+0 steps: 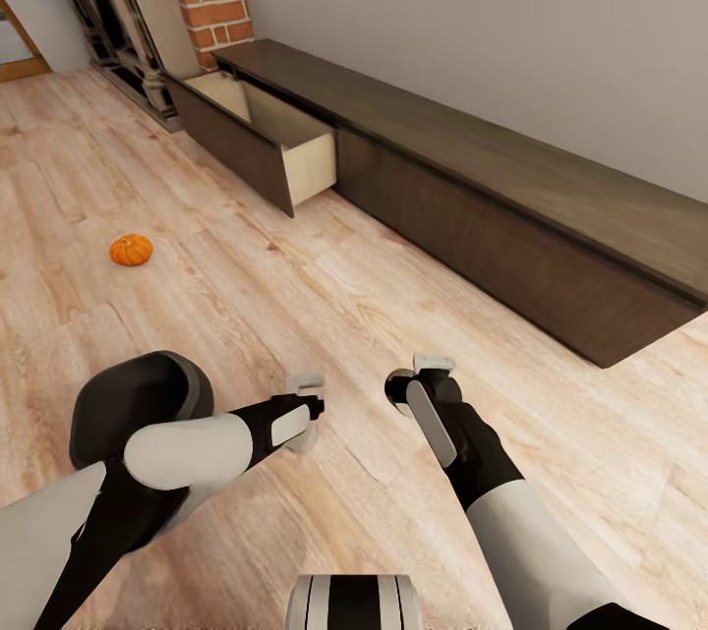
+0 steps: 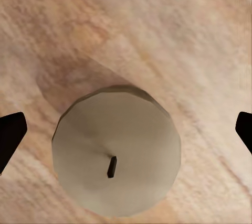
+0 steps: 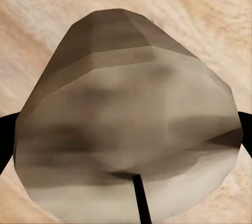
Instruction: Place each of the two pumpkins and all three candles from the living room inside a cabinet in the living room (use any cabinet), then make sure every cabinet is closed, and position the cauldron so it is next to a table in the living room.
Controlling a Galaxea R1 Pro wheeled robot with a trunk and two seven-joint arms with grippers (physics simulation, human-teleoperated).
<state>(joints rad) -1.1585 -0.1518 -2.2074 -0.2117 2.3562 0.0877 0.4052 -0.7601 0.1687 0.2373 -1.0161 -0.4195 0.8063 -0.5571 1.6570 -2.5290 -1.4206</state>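
Holding a candle [image 3: 126, 129] apparently, the right gripper [image 1: 421, 376] hangs above the floor [image 1: 246, 315]; the left gripper [image 1: 307, 409] straddles another candle [image 2: 116, 153], spread wide.

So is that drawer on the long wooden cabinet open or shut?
Open. The drawer at the cabinet's far end is pulled out over the floor, its tan interior exposed; no contents show.

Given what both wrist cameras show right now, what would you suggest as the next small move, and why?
Probably roll toward the open drawer of the cabinet. Each wrist view shows a candle between dark fingertips, only the right one seemingly gripped, and the drawer's tan interior lies ahead, left of the arms; the pumpkin can wait.
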